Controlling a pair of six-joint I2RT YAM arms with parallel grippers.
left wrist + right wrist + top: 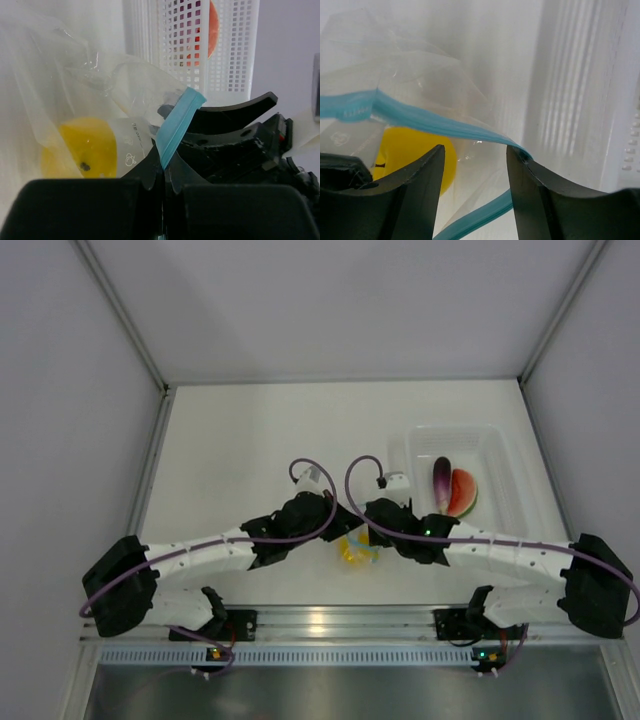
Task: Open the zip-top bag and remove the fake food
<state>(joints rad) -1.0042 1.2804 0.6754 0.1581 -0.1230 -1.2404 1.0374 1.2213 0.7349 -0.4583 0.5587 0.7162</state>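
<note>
Clear, crinkly zip-top bag [356, 552] at the near edge's middle (teal strip [176, 125] parted) holds a yellow fruit [87, 147] — purple eggplant [441, 480] and red wedge [463, 492] lie toward the right edge.

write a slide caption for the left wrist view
Left gripper pinching the zip-top bag by its teal strip, yellow fake food inside, perforated tub behind.

White arm links [200, 558], black joints [290, 520], purple cables [305, 461], black curved jaws

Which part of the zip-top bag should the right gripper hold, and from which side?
Probably the teal zip strip of the zip-top bag: flat, and likely firmer than the crinkly film. The left gripper pinches one stretch; the right gripper, jaws open, should come straight ahead, a jaw on each face.
</note>
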